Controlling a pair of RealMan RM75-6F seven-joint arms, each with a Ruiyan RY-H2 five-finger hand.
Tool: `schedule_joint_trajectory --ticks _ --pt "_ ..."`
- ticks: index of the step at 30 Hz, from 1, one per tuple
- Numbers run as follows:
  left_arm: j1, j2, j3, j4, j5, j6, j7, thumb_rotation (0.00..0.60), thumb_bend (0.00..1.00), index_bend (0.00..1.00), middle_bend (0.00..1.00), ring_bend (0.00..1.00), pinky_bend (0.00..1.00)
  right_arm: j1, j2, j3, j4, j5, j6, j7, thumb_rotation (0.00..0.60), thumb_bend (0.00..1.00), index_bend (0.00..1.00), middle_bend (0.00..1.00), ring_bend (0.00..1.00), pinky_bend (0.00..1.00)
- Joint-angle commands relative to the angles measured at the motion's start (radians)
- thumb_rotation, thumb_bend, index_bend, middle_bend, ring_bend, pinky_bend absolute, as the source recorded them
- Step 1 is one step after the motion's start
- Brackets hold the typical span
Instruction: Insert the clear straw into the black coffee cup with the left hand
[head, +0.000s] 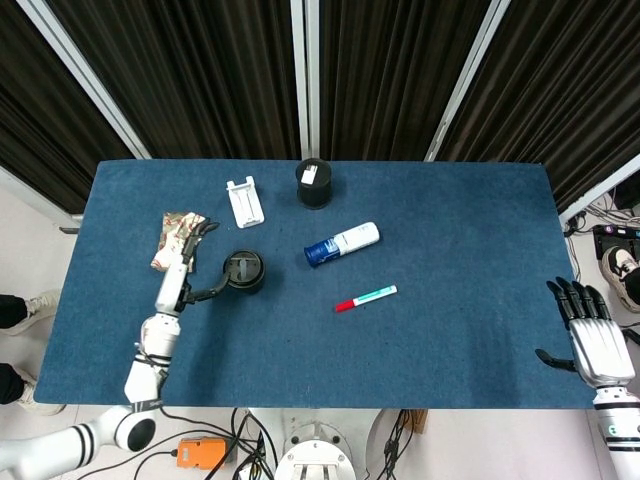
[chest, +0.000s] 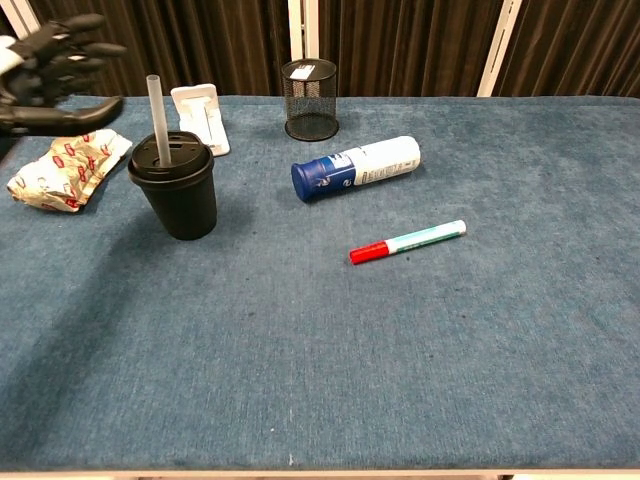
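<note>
The black lidded coffee cup (chest: 174, 187) stands upright on the blue felt-covered table (chest: 420, 360), and the clear plastic straw (chest: 155, 110) sits in it through the lid. The straw's long axis runs nearly vertical, with its open top end pointing up and its lower end hidden inside the cup. In the head view the cup (head: 245, 271) shows only its round lid from above. Behind it, the black wire-mesh pen holder (chest: 310, 98) stands upright near the far edge with a small white card or tag on top.

The left hand (chest: 48, 72) hovers beside the cup, well clear of the straw, with its fingers spread and nothing in them. The right hand (head: 594, 338) hovers at the table's near right corner, fingers apart and empty.

A white bottle with a blue cap (chest: 355, 167) lies on its side near the middle; its label is too small to read. A red-capped white marker pen (chest: 407, 241) lies nearer the front edge. A crumpled red-and-white printed wrapper (chest: 65, 172) bears writing that cannot be read. A flat white plastic holder (chest: 201, 117) lies beside the pen holder.
</note>
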Motion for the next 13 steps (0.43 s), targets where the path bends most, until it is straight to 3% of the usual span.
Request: schedule_joint_trajectory --ticks 1,5,8,13 --pt "0.065 0.221 0.073 -0.125 0.002 -0.024 0.139 0.6 0.24 0.0 0.09 0.0 0.0 -0.005 0.007 0.005 -0.001 0.001 0.012 0.009 0.6 0.22 0.0 0.09 0.0 0.07" --pt "0.123 0.354 0.123 -0.159 -0.035 0.0 0.358 0.6 0.24 0.08 0.09 0.0 0.0 -0.014 0.02 0.013 -0.003 -0.005 0.039 0.036 0.6 0.22 0.0 0.09 0.0 0.07" --pt "0.168 0.394 0.158 -0.138 -0.048 0.043 0.503 0.6 0.24 0.09 0.09 0.0 0.0 -0.019 0.026 0.013 -0.004 -0.017 0.056 0.053 0.6 0.22 0.0 0.09 0.0 0.07" --pt "0.241 0.415 0.199 -0.13 -0.045 0.123 0.596 0.6 0.22 0.1 0.09 0.0 0.0 -0.018 0.025 0.009 -0.007 -0.036 0.059 0.072 0.6 0.22 0.0 0.09 0.0 0.07"
